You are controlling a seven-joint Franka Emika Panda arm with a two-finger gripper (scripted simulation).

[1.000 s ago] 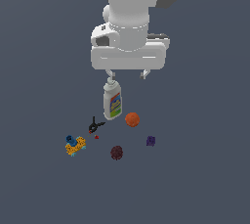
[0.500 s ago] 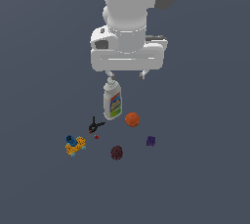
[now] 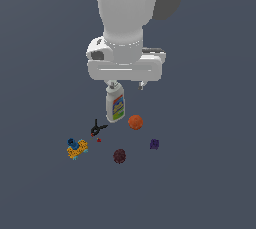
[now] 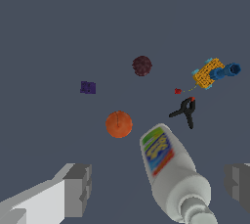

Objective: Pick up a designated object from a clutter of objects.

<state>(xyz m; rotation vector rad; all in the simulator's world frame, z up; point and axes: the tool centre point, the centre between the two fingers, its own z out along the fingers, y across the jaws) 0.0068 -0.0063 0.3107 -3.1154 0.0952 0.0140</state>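
a: where's the target?
b: orange-yellow studded block with the blue peg, lying on the dark floor at the exterior view's left end of the clutter. nothing touching it. shows in the wrist view too, peg sticking out away from the other items.

a: closest neighbours?
b: tiny red bit and a black clamp near it, toward the exterior view's right. dark red ball further right, well apart from the block.

a: rest of the pile?
b: white labelled bottle beyond the clamp, orange ball just beside the bottle, purple lump furthest to the exterior view's right.

a: gripper?
b: gripper hangs above the bottle, high off the floor and well apart from the block. fingers spread wide in the wrist view, nothing between them in a grip, the bottle's cap end just seen through the gap.
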